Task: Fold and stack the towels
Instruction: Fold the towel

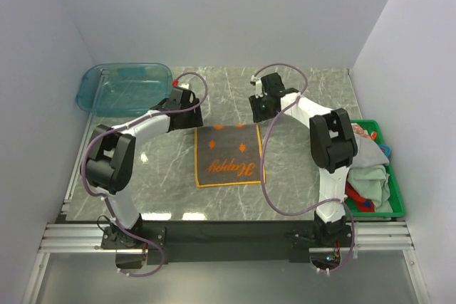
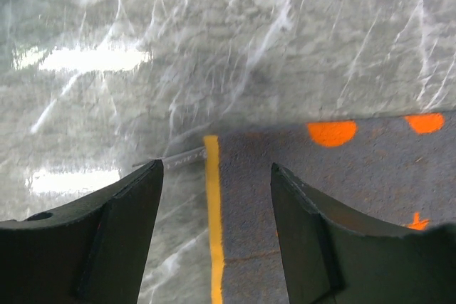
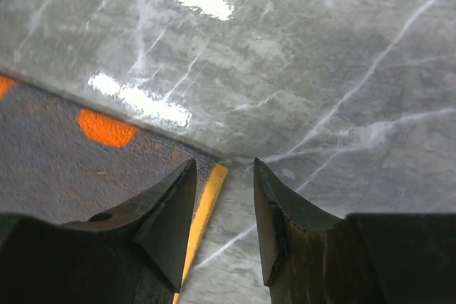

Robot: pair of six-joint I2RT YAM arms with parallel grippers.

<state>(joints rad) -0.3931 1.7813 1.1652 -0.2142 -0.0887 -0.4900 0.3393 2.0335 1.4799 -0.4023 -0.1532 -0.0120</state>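
A clear teal plastic tub (image 1: 125,89) sits far left on the marbled grey table (image 1: 164,183). The left gripper (image 2: 216,169), jaws spread wide, straddles the far-left corner of the flat brown towel (image 1: 229,156), a napped rectangle edged in orange. The right gripper (image 3: 224,169), jaws narrowly parted, hangs over its far-right corner. Crumpled towels (image 1: 370,176) fill the green crate (image 1: 397,201)

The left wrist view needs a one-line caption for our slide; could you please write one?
Open left end effector framing the yellow-bordered corner of the flat brown towel on the marble table.
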